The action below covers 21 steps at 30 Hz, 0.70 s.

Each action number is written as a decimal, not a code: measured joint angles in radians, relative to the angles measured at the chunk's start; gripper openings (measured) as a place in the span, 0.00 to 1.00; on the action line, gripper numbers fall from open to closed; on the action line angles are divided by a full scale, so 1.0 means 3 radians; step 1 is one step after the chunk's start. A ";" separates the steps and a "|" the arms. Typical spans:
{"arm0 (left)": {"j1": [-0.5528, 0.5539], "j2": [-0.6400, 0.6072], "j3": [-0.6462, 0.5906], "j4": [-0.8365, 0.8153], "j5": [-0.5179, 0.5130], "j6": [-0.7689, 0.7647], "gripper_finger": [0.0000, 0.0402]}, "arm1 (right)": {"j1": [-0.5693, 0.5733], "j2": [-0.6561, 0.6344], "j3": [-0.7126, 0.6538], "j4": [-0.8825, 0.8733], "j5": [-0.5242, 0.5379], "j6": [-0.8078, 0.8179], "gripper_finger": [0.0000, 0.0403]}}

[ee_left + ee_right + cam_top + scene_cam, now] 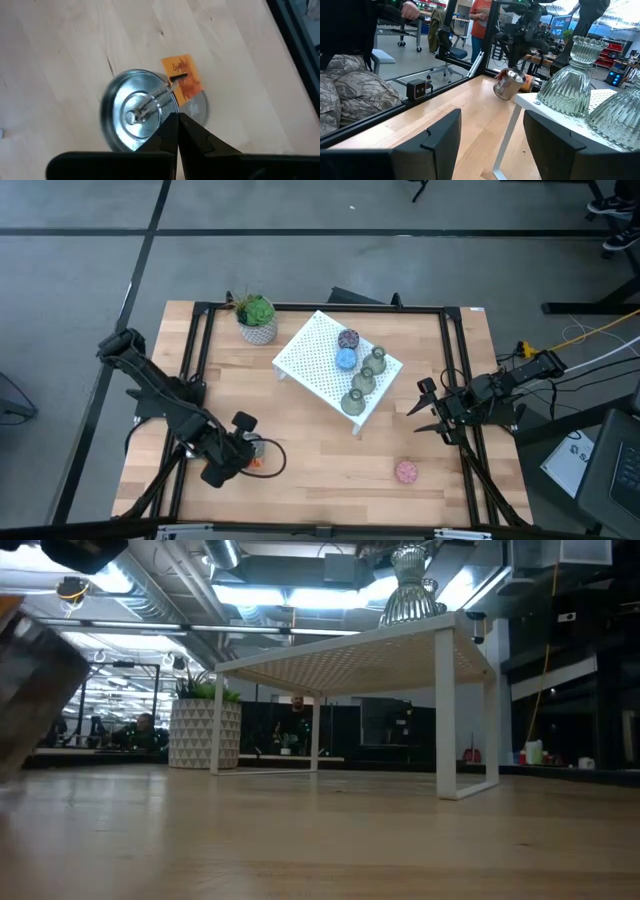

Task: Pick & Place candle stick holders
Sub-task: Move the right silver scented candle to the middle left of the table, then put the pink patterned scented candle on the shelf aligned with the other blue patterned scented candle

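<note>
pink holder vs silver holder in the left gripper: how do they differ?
The pink holder lies free on the table near the right arm; the silver holder is pinched at its rim by the shut left gripper. Pink looks matte and smaller; silver is shiny, carrying an orange tag. Both are off the white stand.

Grey concrete floor (80, 270), bright ceiling strip lights (270, 595), office chair (447, 47)

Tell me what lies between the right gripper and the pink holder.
Nothing: in the high view, only bare wood separates the open right gripper from the pink holder on the table.
</note>
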State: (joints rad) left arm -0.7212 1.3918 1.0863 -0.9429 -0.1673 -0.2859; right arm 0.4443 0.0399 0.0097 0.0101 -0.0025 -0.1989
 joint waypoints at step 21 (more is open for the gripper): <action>-0.0131 -0.0005 -0.0117 0.0179 -0.0078 0.0061 0.00 | 0.0000 0.0000 0.0000 0.0000 0.0000 -0.0001 0.54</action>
State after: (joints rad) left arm -0.7605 1.3903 1.0512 -0.8890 -0.1905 -0.2676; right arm 0.4442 0.0399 0.0097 0.0101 -0.0025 -0.1993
